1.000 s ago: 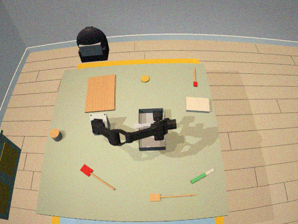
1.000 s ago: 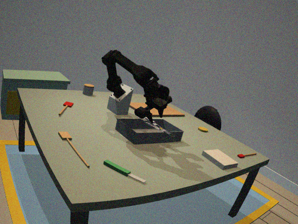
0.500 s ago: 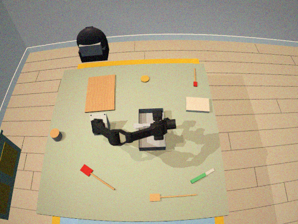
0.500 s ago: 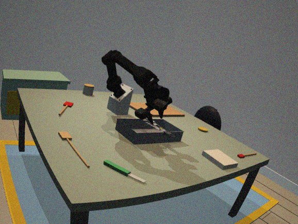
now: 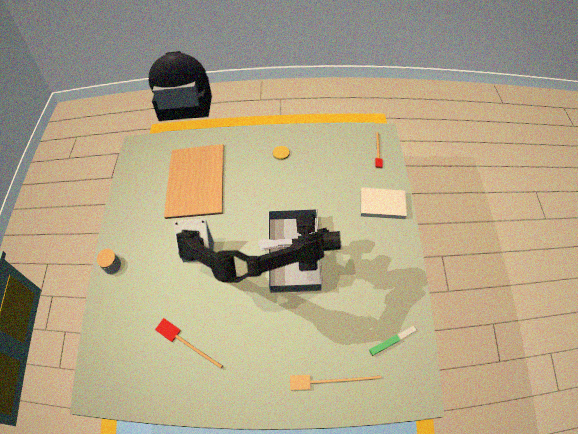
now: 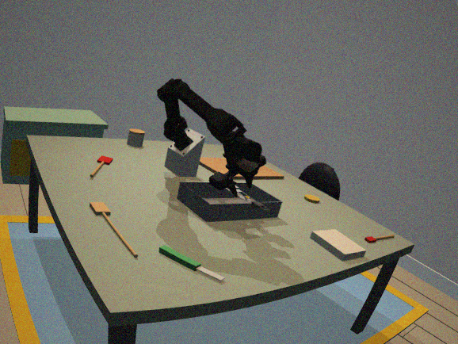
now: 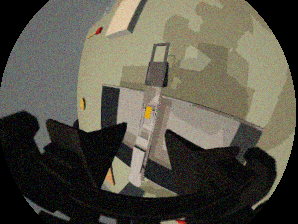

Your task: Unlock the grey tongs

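Observation:
The grey tongs (image 5: 270, 244) (image 6: 250, 200) (image 7: 141, 138) lie shut across the roasting tin (image 5: 295, 288) (image 6: 238, 212) (image 7: 110, 107). Their pale rounded end sticks out over the tin's side nearest the robot base. A dark block with a thin loop is at their far end in the wrist view, beyond the tin. A yellow patch shows on their middle. My gripper (image 6: 242, 190) (image 7: 147, 128) is open over the tin, with one finger on each side of the tongs and gaps showing in the wrist view. The arm hides part of them from above. The wooden board (image 5: 197, 180) (image 6: 269, 173) lies flat beside the robot base.
A cream block (image 5: 383, 202) (image 6: 338, 242), a yellow disc (image 5: 281, 152) (image 6: 311, 198) and a small red-headed tool (image 5: 378, 162) lie beyond the tin. A green-handled knife (image 5: 385, 345) (image 6: 180, 257), a wooden spatula (image 5: 300, 382) and a larger red-headed tool (image 5: 168, 330) lie on the other side. A round canister (image 5: 108, 260) stands behind the base.

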You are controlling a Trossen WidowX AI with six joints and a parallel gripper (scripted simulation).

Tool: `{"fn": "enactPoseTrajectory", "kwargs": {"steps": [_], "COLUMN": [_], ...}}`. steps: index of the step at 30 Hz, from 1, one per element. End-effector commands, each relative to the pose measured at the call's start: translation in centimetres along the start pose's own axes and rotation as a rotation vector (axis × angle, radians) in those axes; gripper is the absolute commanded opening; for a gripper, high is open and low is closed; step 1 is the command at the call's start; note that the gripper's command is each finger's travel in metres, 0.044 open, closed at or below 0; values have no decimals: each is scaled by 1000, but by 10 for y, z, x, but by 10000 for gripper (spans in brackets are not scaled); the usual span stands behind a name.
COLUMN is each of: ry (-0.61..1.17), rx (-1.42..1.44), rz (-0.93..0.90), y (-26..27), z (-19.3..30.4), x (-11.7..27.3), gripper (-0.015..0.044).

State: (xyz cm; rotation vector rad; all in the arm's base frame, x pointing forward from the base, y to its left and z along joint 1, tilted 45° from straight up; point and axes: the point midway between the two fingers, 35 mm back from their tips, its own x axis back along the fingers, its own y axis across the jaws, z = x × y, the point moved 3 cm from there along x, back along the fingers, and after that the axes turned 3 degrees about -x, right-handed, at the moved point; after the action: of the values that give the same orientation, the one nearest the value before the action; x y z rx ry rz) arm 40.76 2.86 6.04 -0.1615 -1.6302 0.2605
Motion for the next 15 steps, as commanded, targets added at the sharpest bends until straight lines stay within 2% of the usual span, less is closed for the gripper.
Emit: {"fn": "enactPoseTrajectory", "kwargs": {"steps": [1,15], "ry": [15,15], "rx": [4,4], "rz": [-1,-1], "y": [0,0], "z": [3,4], "x": [-12,-35], "gripper": [260,260]}}
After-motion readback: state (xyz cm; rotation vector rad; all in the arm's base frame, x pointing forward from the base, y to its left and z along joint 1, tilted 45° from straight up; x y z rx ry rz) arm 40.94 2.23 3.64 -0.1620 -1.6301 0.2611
